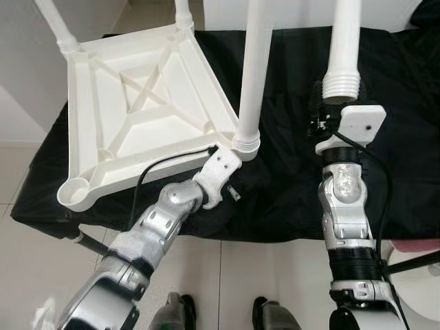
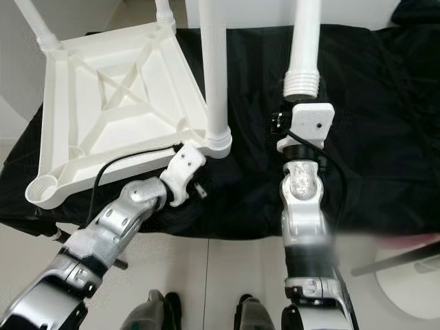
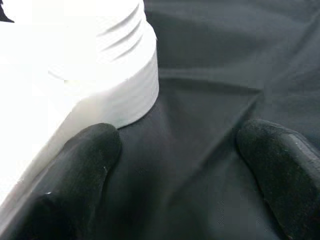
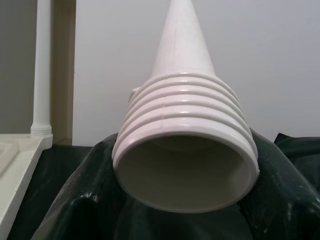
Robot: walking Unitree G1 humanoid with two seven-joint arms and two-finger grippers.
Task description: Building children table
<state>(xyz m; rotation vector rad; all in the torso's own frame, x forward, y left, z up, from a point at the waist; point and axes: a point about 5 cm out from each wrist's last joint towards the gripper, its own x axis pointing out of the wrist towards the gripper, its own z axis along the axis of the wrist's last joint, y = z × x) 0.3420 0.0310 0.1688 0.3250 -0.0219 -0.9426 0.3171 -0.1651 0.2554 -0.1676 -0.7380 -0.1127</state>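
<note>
While the left gripper [image 3: 175, 165] is beside the corner of the upturned white plastic children's tabletop [image 1: 137, 103], its black fingers [image 3: 85, 165] spread wide with nothing between them, the right gripper [image 4: 185, 200] holds a loose white plastic table leg [image 1: 342, 48] upright by its threaded end, fingers closed against it. Three fitted legs [image 1: 253, 75] rise from the tabletop, which lies on a black cloth [image 1: 289, 199] above pale floor tiles [image 1: 247, 275].

White tabletop [image 1: 148, 110], black cloth [image 1: 289, 179]
</note>
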